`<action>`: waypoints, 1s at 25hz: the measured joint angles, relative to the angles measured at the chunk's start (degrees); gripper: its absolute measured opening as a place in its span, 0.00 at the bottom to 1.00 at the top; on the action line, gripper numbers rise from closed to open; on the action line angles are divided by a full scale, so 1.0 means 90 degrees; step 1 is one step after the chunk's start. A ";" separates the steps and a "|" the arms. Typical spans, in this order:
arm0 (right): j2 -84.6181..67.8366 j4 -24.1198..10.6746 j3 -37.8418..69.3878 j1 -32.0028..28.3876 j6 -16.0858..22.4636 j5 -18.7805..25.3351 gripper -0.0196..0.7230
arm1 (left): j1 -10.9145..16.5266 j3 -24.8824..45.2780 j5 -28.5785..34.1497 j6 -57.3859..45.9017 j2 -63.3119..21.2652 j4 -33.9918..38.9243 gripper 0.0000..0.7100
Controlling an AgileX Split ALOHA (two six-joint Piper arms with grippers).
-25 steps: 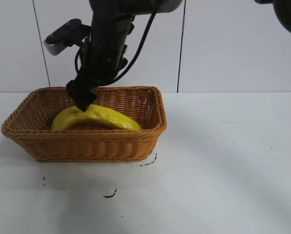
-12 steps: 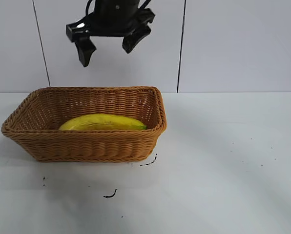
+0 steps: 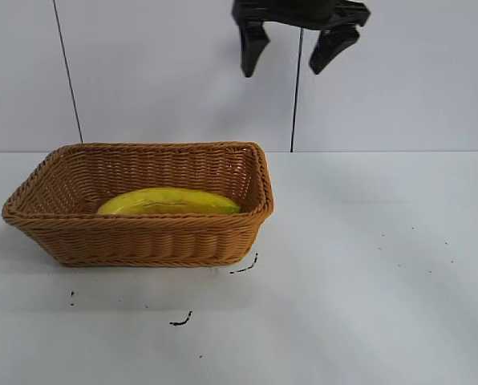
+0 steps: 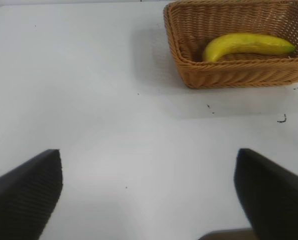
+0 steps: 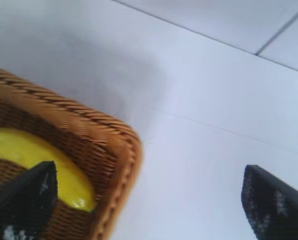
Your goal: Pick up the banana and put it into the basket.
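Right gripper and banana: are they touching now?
Apart. The exterior view shows the right gripper open, high above the table, while the banana lies in the basket.

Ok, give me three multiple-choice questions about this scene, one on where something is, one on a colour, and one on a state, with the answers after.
1. Where is the long curved yellow banana?
A. On the white table
B. Inside the tan woven wicker basket
C. Between the gripper's fingers

2. What colour are the banana's ends?
A. Greenish
B. Red
C. Blue

3. How is the right gripper?
A. Shut on the banana
B. Shut and empty
C. Open and empty

Answers:
1 B, the banana lies on the basket's floor.
2 A, the left wrist view shows greenish tinges at its ends.
3 C, its fingers stand wide apart high above the table, off the basket's right end, holding nothing.
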 joint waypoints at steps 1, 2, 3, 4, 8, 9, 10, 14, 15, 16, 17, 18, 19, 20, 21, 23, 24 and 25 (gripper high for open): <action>0.0000 0.0000 0.0000 -0.0135 0.0000 0.0052 0.96 | 0.0000 0.0000 0.0000 0.0000 0.0000 0.0000 0.98; 0.0000 0.0000 0.0000 -0.0302 0.0010 0.0064 0.96 | 0.0000 0.0000 0.0000 0.0000 0.0000 0.0000 0.98; 0.0000 0.0000 0.0000 -0.0407 0.0029 0.0072 0.96 | 0.0000 0.0000 0.0000 0.0000 0.0000 0.0000 0.98; 0.0000 0.0038 0.0000 -0.0511 0.0046 0.0077 0.96 | 0.0000 0.0000 0.0000 0.0000 0.0000 0.0000 0.98; -0.0006 0.0088 0.0000 -0.0652 0.0091 0.0077 0.96 | 0.0000 0.0000 0.0000 0.0000 0.0000 0.0000 0.98; -0.0021 0.0108 0.0005 -0.0652 0.0091 0.0077 0.96 | 0.0000 0.0000 0.0000 0.0000 0.0000 0.0000 0.98; -0.0055 0.0162 0.0057 -0.0652 0.0091 0.0077 0.96 | 0.0000 0.0000 0.0000 0.0000 0.0000 0.0000 0.98; -0.0465 0.0343 0.0556 -0.0640 0.0091 0.0077 0.96 | 0.0000 0.0000 0.0000 0.0000 0.0000 0.0000 0.98; -0.0604 0.0358 0.0783 -0.0640 0.0091 0.0072 0.96 | 0.0000 0.0000 0.0000 0.0000 0.0000 0.0000 0.98; -0.0799 0.0363 0.1000 -0.0634 0.0091 0.0072 0.96 | 0.0000 0.0000 0.0000 0.0000 0.0000 0.0000 0.98; -0.0982 0.0370 0.1245 -0.0634 0.0091 0.0072 0.96 | 0.0000 0.0000 0.0000 0.0000 0.0000 0.0000 0.98; -0.1214 0.0370 0.1567 -0.0634 0.0091 0.0072 0.96 | 0.0000 0.0000 0.0000 0.0000 0.0000 0.0000 0.98; -0.1431 0.0370 0.1913 -0.0628 0.0052 0.0072 0.96 | 0.0000 0.0000 0.0000 0.0000 0.0000 0.0000 0.98; -0.1749 0.0370 0.2278 -0.0628 0.0031 0.0066 0.96 | 0.0000 0.0000 0.0000 0.0000 0.0000 0.0000 0.98; -0.2044 0.0377 0.2594 -0.0628 0.0023 0.0066 0.96 | 0.0000 0.0000 0.0000 0.0000 0.0000 0.0000 0.98; -0.2614 0.0377 0.3381 -0.0628 0.0023 0.0066 0.96 | 0.0000 0.0000 0.0000 0.0000 0.0000 0.0000 0.98; -0.2940 0.0377 0.3783 -0.0628 0.0023 0.0066 0.96 | 0.0000 0.0000 0.0000 0.0000 0.0000 0.0000 0.98; -0.3277 0.0383 0.4186 -0.0628 0.0018 0.0066 0.96 | 0.0000 0.0000 0.0000 0.0000 0.0000 0.0000 0.98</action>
